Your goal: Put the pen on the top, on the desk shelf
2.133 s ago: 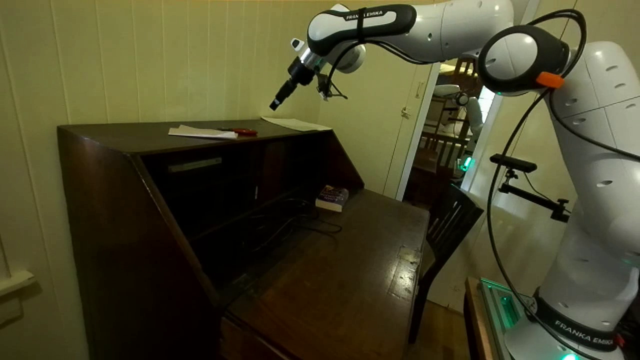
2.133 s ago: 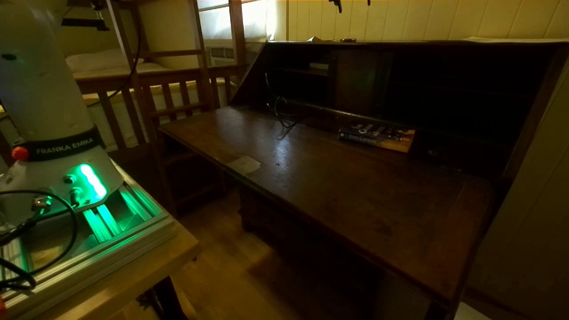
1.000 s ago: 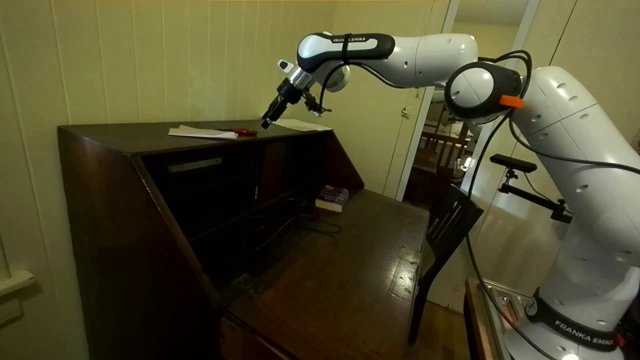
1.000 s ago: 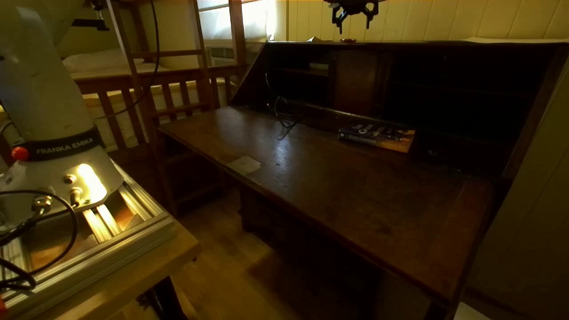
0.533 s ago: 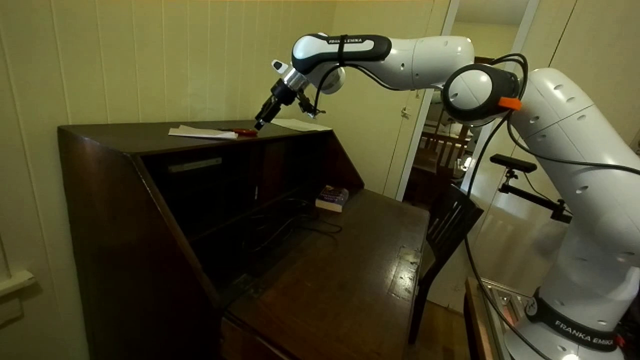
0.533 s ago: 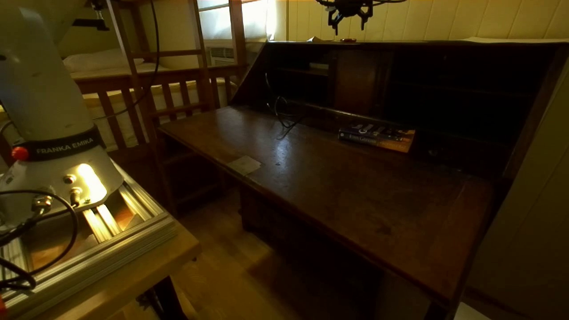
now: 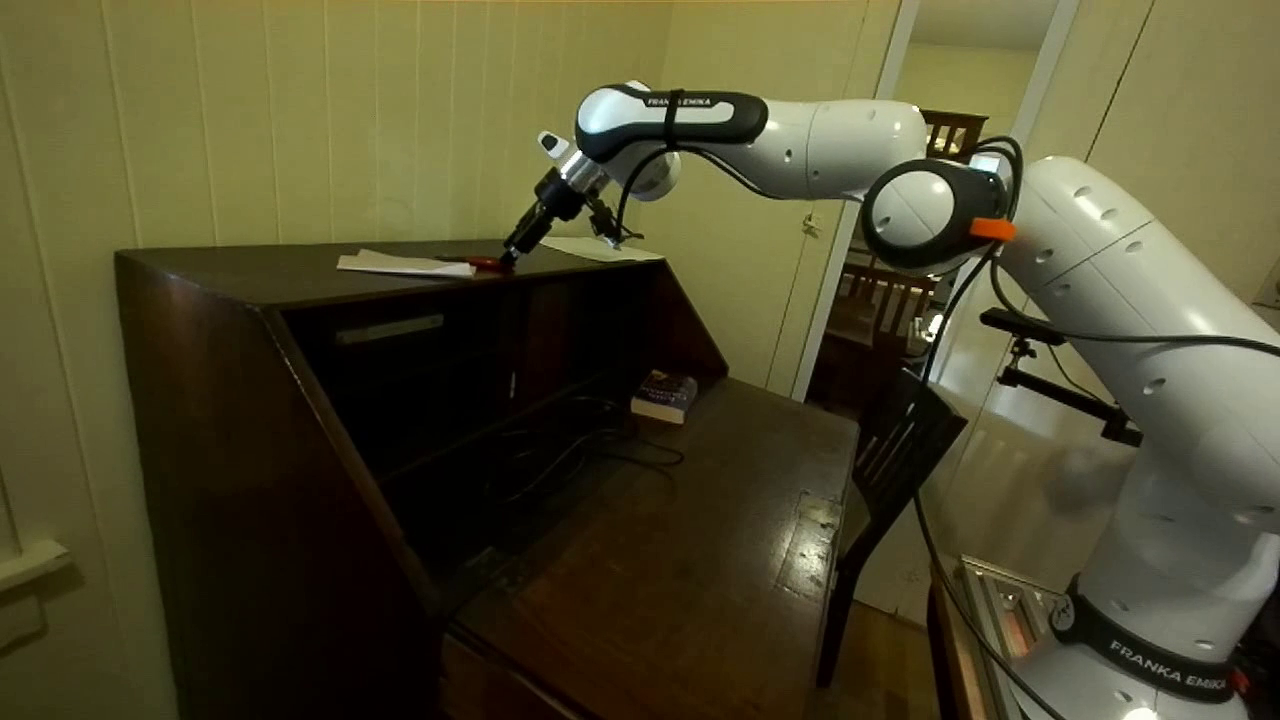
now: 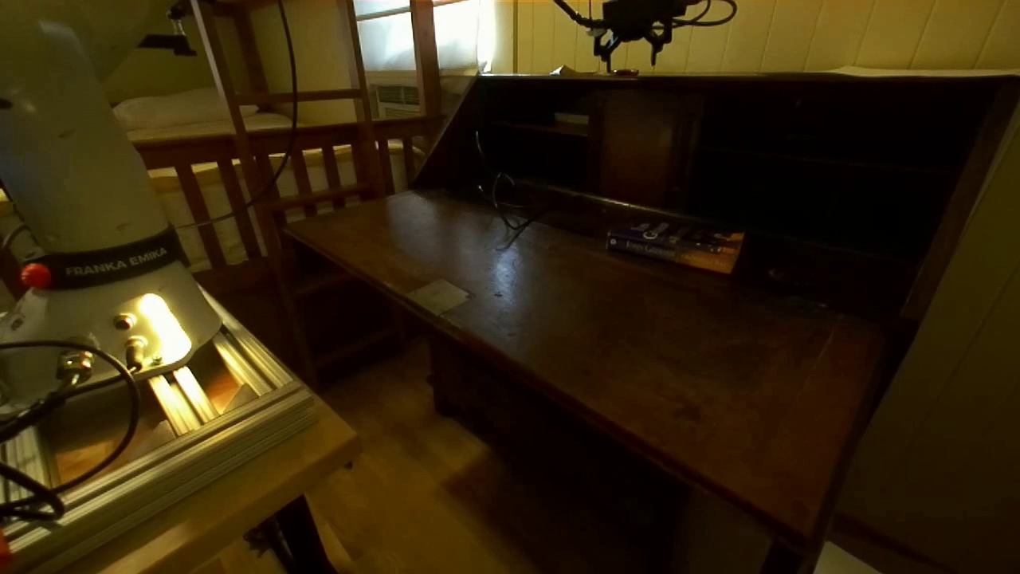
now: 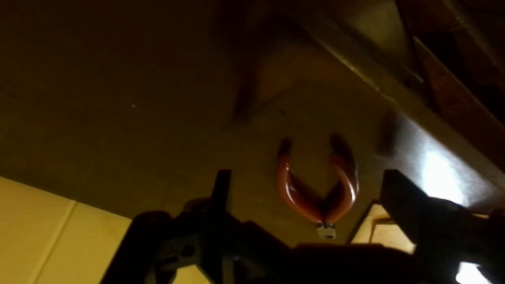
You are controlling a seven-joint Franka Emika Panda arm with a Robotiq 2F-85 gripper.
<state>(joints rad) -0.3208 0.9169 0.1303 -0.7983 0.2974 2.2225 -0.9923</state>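
Observation:
No pen can be made out in these frames. A red-handled tool like small pliers (image 9: 290,195) lies on the dark wooden desk top (image 7: 260,270). It also shows in both exterior views (image 7: 480,263) (image 8: 625,72). My gripper (image 9: 308,172) is open, with the handles between its spread fingers in the wrist view and nothing gripped. In an exterior view the gripper (image 7: 508,258) points down at the tool's near end, close above the top. It also shows above the tool in an exterior view (image 8: 632,65). The desk's inner shelf (image 8: 797,151) is dark.
White folded paper (image 7: 400,264) lies beside the tool on the top, and a flat sheet (image 7: 600,249) lies further right. A thick book (image 7: 663,397) and black cables (image 7: 560,450) lie on the writing surface. The panelled wall (image 7: 400,130) stands behind.
The arm has come down, bringing the gripper from above the desk to just over the red-handled tool. The gripper stays open. The base light has turned from green to white.

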